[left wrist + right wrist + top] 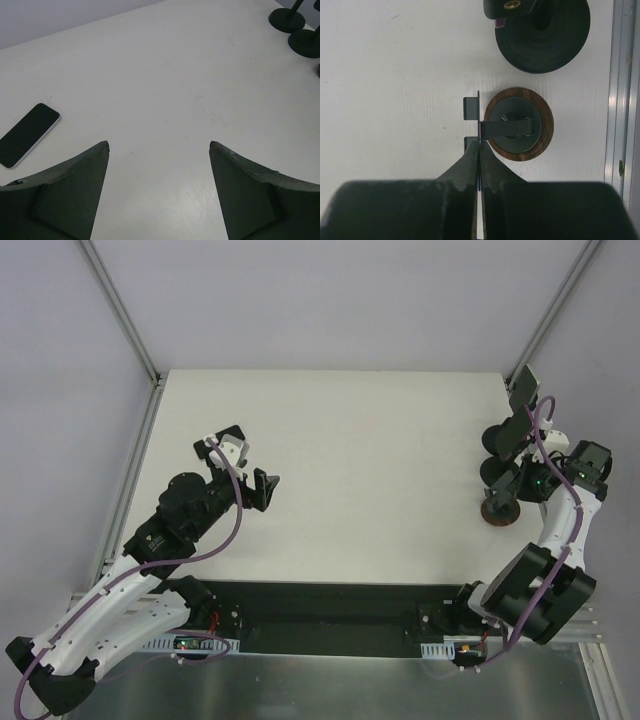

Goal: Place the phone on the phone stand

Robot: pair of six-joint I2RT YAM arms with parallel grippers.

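A black phone (28,135) with a pale edge lies flat on the white table, left of my left gripper (159,145); I cannot find it in the top view. That gripper (264,490) is open, empty, and hovers left of the table's middle. My right gripper (479,142) is shut on a thin flat plate (479,116) seen edge-on. This plate is the back of the phone stand, whose round base (545,142) has a brown rim. In the top view this gripper (512,492) is over that stand (497,508) at the far right.
Two more black stands (500,440) (495,475) crowd behind the phone stand; one base (555,40) shows in the right wrist view, two (286,20) (305,42) in the left. A dark flat panel (522,385) sits at the back right. A metal rail (620,100) edges the table.
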